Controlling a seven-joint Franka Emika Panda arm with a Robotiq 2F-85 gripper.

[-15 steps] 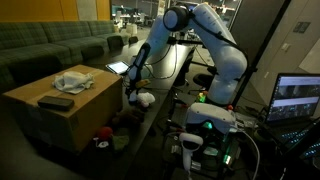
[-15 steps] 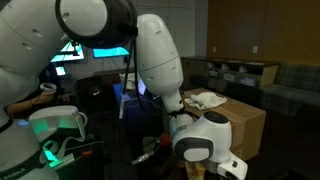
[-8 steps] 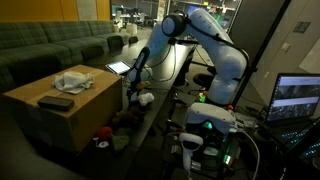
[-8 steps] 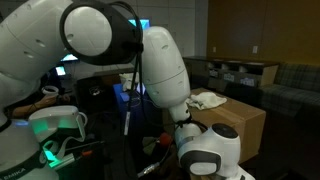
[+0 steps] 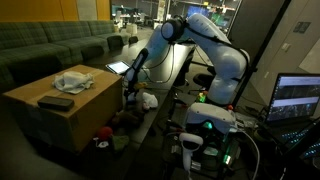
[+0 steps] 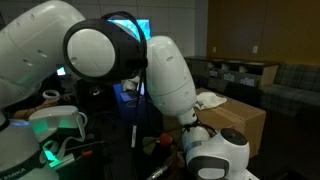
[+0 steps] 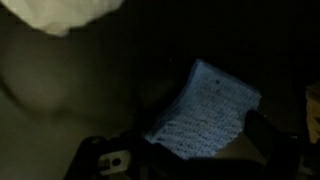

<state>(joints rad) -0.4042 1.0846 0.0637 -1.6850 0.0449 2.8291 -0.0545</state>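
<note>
Arm [image 5: 205,25] has lowered a little; jaws barely shifted, low at frame centre. Wrist view: jaws wide, empty, straddling blue cloth [image 7: 205,108] centre right; white lump [image 7: 60,12] upper left. Seems aligning, no grip yet.

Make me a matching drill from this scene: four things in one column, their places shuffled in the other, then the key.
Things
1. white crumpled cloth
2. dark flat object
3. white lump
4. laptop screen

Places
a. lit, at the far edge of the exterior view, beyond the robot's base
b. on top of the box, near its front edge
c. on top of the box, about the middle
d. low down, off the box, right beside the gripper

Pairs: 1-c, 2-b, 3-d, 4-a
</note>
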